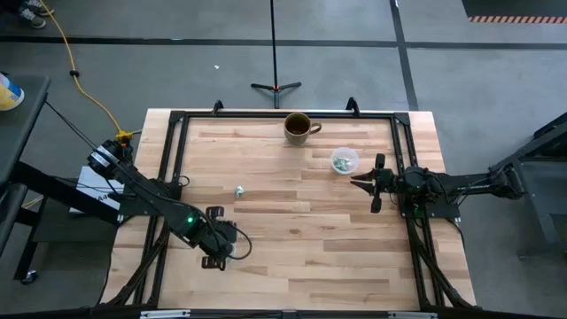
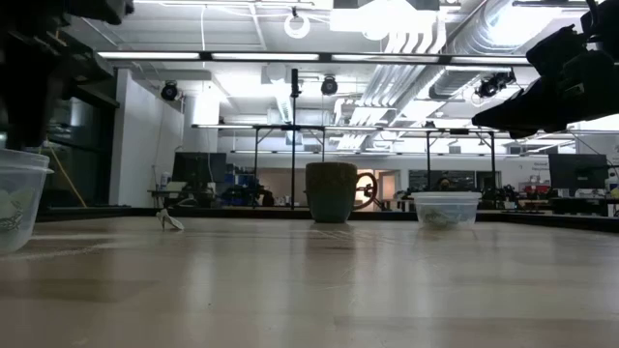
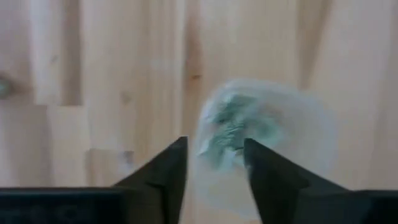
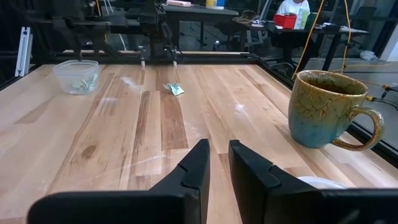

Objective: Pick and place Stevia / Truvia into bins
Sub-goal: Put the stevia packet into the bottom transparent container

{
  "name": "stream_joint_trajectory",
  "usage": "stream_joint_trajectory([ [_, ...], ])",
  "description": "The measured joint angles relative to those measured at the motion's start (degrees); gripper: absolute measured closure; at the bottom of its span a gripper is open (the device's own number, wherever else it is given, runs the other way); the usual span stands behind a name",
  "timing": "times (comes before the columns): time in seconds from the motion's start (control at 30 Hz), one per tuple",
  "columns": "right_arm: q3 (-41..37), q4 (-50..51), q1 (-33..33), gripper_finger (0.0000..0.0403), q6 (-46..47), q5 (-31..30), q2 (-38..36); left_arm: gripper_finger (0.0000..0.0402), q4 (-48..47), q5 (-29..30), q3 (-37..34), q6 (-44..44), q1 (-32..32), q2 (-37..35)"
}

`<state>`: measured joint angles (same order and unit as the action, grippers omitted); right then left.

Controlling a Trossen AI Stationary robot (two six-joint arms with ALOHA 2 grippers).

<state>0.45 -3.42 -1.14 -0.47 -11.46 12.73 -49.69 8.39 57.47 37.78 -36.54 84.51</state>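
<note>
My left gripper is open and hovers above a clear cup holding pale green packets. In the high view the gripper covers this cup near the table's left side. The cup also appears in the right wrist view and at the low view's left edge. A second cup with packets stands right of centre. My right gripper hangs slightly open beside it, above the table. One loose packet lies flat on the wood, also visible from the right wrist.
A brown and teal mug with a handle stands near the far edge, close to the second cup. A black frame runs around the table's sides. Bare wood lies between the two arms and toward the near edge.
</note>
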Motion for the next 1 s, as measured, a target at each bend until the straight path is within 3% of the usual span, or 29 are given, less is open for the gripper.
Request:
stream_joint_trajectory([
  [0.2, 0.0, -0.3, 0.0, 0.0356, -1.0, -1.9, 0.0, 0.0138, -8.5, 12.6, 0.0, 1.7, 8.4, 0.0],
  [0.37, 0.0, -0.7, 0.0, 0.0354, -1.8, -2.1, 0.0, 0.0127, -1.8, 12.2, -3.7, -17.0, 19.9, -0.1],
  [0.47, 0.0, -0.7, 0.0, 0.0351, -1.9, -2.0, 0.0, 0.0135, 6.6, 8.7, -7.1, -28.0, 27.0, -0.1],
  [0.57, 0.0, -0.7, 0.0, 0.0351, -1.9, -2.0, 0.0, 0.0144, 11.7, 3.4, -9.9, -33.4, 33.2, -0.1],
  [0.73, 0.0, -0.7, 0.0, 0.0356, -2.2, -1.9, 0.0, 0.016, 12.5, -2.1, -11.7, -35.0, 39.8, -0.1],
  [1.0, 0.0, -0.6, 0.0, 0.0351, -3.0, -1.9, 0.0, 0.0174, 17.3, -11.2, -14.2, -37.5, 44.3, 0.2],
])
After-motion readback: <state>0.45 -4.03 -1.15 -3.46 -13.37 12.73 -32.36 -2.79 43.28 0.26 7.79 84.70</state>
